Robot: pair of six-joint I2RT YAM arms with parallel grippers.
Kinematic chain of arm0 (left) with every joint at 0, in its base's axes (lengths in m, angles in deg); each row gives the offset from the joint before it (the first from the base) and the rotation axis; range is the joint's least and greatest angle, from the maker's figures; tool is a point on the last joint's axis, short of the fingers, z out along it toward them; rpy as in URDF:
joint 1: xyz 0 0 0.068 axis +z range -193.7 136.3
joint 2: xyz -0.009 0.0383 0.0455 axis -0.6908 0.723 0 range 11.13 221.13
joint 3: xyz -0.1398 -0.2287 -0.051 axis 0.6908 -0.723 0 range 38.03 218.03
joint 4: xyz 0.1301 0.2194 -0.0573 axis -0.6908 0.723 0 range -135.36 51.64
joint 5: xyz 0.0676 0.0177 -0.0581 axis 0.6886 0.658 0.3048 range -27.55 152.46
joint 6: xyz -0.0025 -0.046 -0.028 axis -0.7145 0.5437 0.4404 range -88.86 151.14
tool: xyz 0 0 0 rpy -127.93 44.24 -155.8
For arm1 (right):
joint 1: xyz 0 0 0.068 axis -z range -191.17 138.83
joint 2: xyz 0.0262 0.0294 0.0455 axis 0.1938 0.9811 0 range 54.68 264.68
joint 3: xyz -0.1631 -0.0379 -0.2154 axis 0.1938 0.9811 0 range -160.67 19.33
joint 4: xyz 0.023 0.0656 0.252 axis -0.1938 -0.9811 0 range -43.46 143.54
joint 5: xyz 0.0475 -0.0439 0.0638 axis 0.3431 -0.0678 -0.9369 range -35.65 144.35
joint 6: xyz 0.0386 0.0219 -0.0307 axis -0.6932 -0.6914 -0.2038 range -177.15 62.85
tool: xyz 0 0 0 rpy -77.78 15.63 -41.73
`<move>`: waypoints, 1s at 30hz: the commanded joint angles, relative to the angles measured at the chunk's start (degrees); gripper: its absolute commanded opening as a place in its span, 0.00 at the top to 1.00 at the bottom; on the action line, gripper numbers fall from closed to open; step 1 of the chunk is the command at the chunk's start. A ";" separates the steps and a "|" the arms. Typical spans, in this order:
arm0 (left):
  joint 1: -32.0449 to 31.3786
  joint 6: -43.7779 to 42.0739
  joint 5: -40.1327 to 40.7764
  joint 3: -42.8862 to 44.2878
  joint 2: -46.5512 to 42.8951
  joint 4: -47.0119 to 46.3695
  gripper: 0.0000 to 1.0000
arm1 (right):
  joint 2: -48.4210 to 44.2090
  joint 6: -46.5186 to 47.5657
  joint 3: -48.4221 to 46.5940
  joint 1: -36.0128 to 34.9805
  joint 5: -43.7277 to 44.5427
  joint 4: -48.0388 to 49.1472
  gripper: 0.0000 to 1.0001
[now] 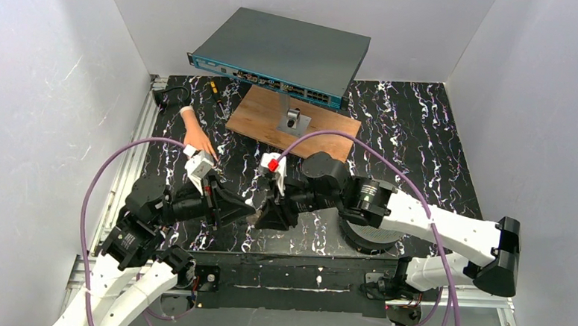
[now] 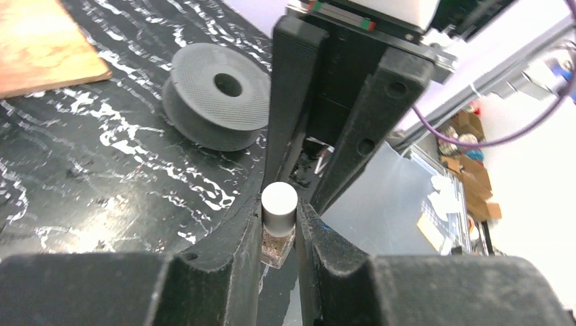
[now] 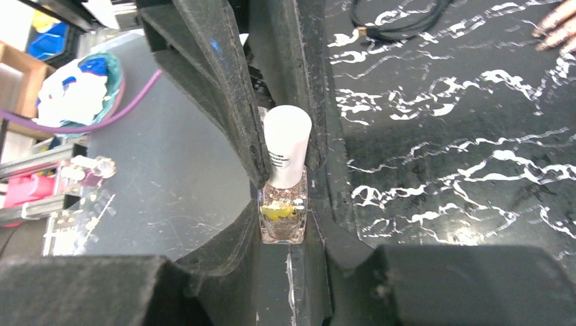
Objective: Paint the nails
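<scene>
A small glass nail polish bottle with a white cap stands upright between my two grippers near the table's front. My right gripper is shut on the glass body. My left gripper is shut on the cap, with the body below it. In the top view the left gripper and right gripper meet tip to tip. The peach mannequin hand lies at the back left, apart from both; its fingertips show in the right wrist view, the nails too small to make out.
A network switch sits on a stand over a wooden board at the back. A grey spool lies under the right arm. A black cable and small tools lie at the back left. White walls enclose the table.
</scene>
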 commanded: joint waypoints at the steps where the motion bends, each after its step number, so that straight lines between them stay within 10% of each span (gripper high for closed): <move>1: -0.27 -0.75 -10.18 -2.71 -1.80 -6.83 1.00 | -3.78 0.54 1.10 -0.60 -8.31 13.88 0.99; 19: -0.27 2.50 -21.16 -5.71 -2.54 -20.97 0.98 | -6.42 0.15 5.41 -0.52 -24.10 26.50 0.99; 26: -0.27 -4.04 -17.67 2.00 -3.34 -7.59 0.26 | -7.48 2.78 6.41 -0.47 -24.62 19.89 0.99; 30: -0.27 -9.33 -8.91 9.29 -3.97 4.55 0.10 | -8.92 4.21 7.86 -0.50 -21.90 14.82 0.99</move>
